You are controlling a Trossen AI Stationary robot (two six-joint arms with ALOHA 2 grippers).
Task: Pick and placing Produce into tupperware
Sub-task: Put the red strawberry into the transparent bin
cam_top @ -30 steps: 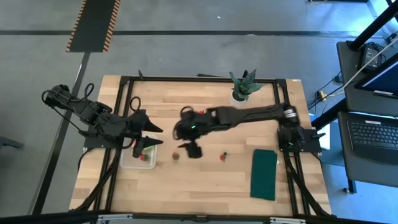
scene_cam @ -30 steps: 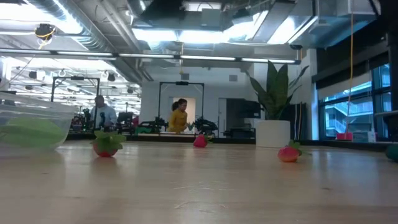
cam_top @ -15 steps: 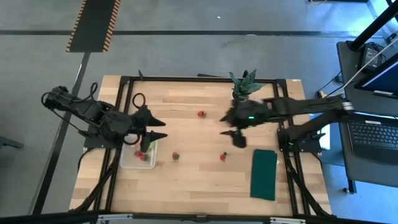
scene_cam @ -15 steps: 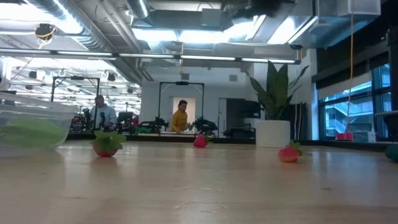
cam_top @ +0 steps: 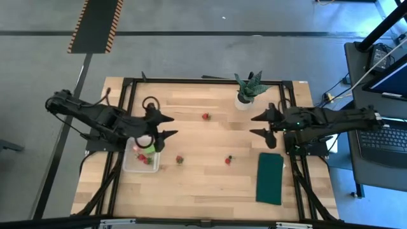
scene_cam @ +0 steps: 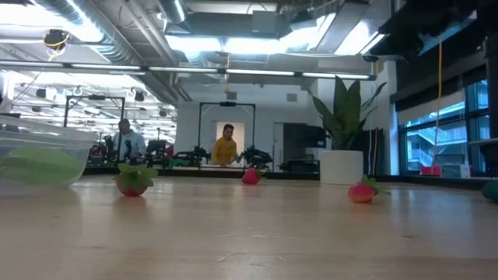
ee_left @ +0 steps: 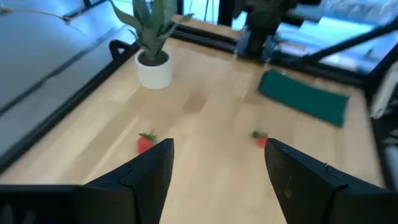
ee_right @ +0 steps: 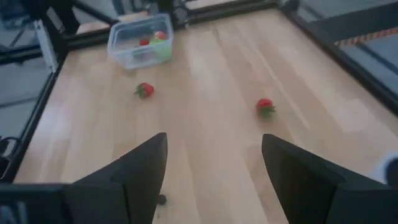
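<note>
The container (cam_top: 141, 159) sat at the table's (cam_top: 203, 187) left side, partly covered in the high view by the left gripper (cam_top: 166, 125), so only its near half showed. Inside it were red strawberries (ee_right: 143, 42) and a light green leafy piece (ee_right: 161, 50); an exact count was not readable. In the low view the container (scene_cam: 43, 155) was cut off at the picture's left edge, green blurred inside. The small olive-brown piece could not be made out for sure; a tiny dark speck (ee_right: 161, 199) lay on the wood near the right gripper's fingers, identity unclear.

Three strawberries lay loose on the table: one (cam_top: 205, 116) toward the far middle, one (cam_top: 180, 159) just right of the container, one (cam_top: 227, 160) between that and the green cloth (cam_top: 270, 178). The potted plant (cam_top: 248, 88) stood at the far edge, its top cropped in the left wrist view.

The left arm reached in from the left, its gripper over the container's far right corner, fingers (ee_left: 147, 171) spread wide, holding nothing. The right arm was folded back along the table's right side, right gripper (cam_top: 262, 124) between the plant and the cloth, pointing toward the table's middle, fingers (ee_right: 144, 163) parted and empty. In the low view neither gripper was clearly visible; only a dark shape sat at the upper right. Two people (scene_cam: 225, 146) stood far back in the room.
</note>
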